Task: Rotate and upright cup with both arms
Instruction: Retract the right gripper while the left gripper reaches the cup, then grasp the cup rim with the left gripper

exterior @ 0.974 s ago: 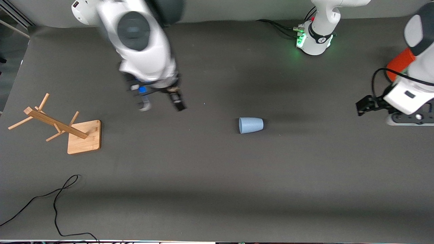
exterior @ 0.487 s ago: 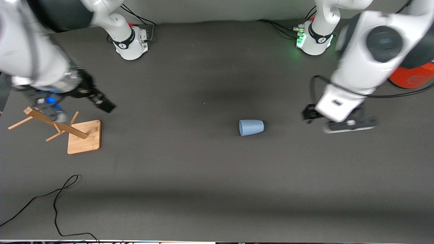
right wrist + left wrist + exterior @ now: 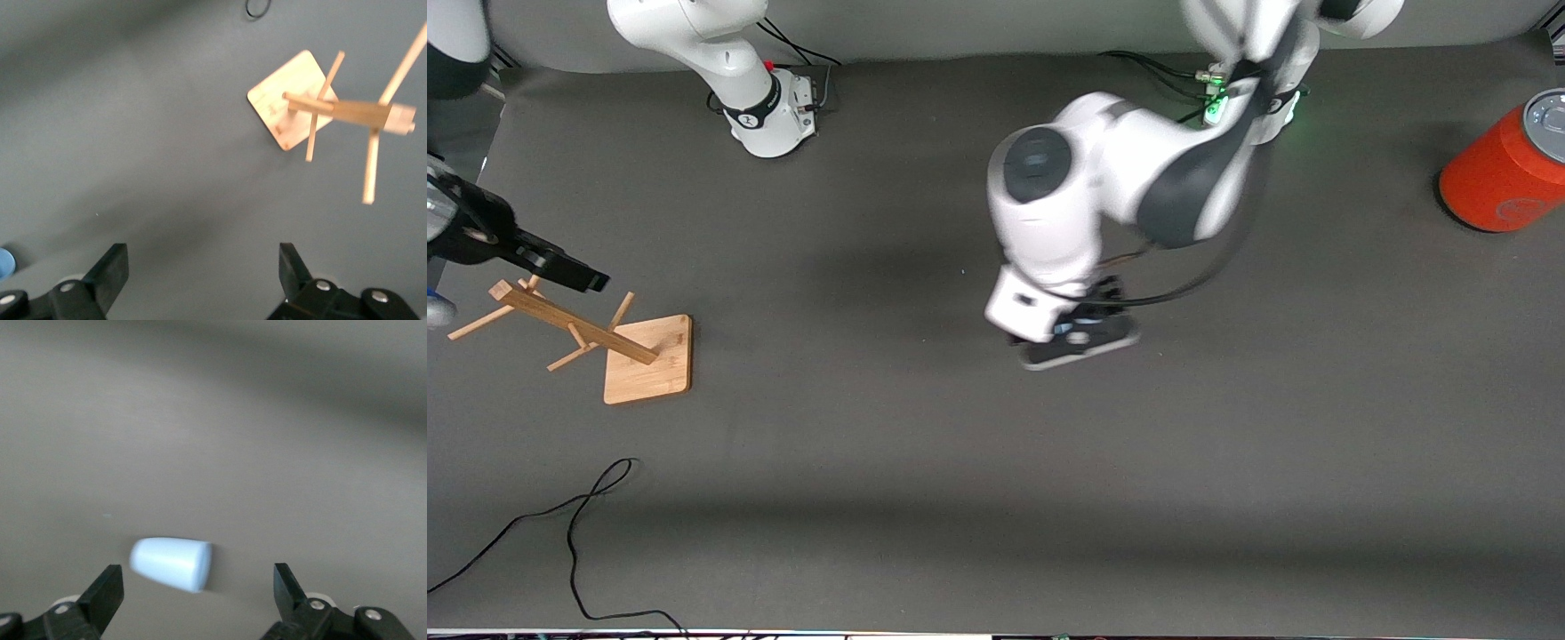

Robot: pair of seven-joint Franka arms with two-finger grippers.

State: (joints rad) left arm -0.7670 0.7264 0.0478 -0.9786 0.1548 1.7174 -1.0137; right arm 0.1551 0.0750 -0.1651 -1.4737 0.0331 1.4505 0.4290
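A black cable (image 3: pixel 574 524) is seen looped on the table (image 3: pixel 996 498) nearest the front camera, toward the right arm's end. Farther from the camera, a wooden rack (image 3: pixel 583 342) is stood on its square base. The right gripper (image 3: pixel 203 277) is hung over that rack, fingers spread wide and nothing between them. At mid-table the left gripper (image 3: pixel 197 590) is poised over the cup (image 3: pixel 172 563) — fingers spread apart, the cup framed in the gap but not touched. The cup is laid on its side on the cloth, hidden under the left arm in the front view. An orange can (image 3: pixel 1507 169) is stood at the left arm's end.
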